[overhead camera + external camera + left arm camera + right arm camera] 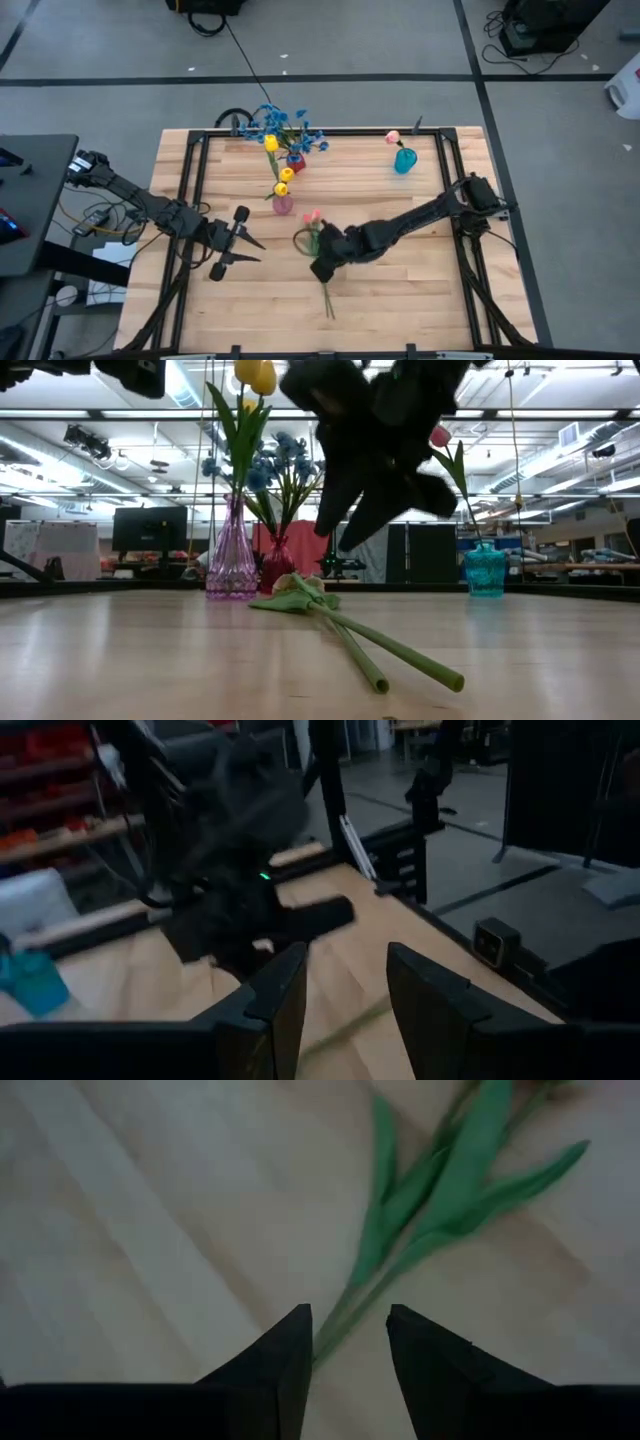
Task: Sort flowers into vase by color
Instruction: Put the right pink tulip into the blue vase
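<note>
Two pink tulips (314,222) lie flat on the table near its middle. Their stems (385,647) run toward the near edge, and their leaves (450,1180) show in the right wrist view. My right gripper (322,268) hangs open above the stems (340,1315), clear of them, fingers (340,525) pointing down. My left gripper (254,248) waits open to the left of them, off the table. Yellow tulips (279,170) stand in a pink glass vase (231,565), blue sprays (285,125) in a red vase (295,161), and one pink tulip (393,137) in a teal vase (404,160).
The three vases stand along the far part of the table, the pink glass one (283,203) closest to the lying tulips. A black frame (196,200) runs round the wooden tabletop. Bare wood lies to the right and near side of the stems.
</note>
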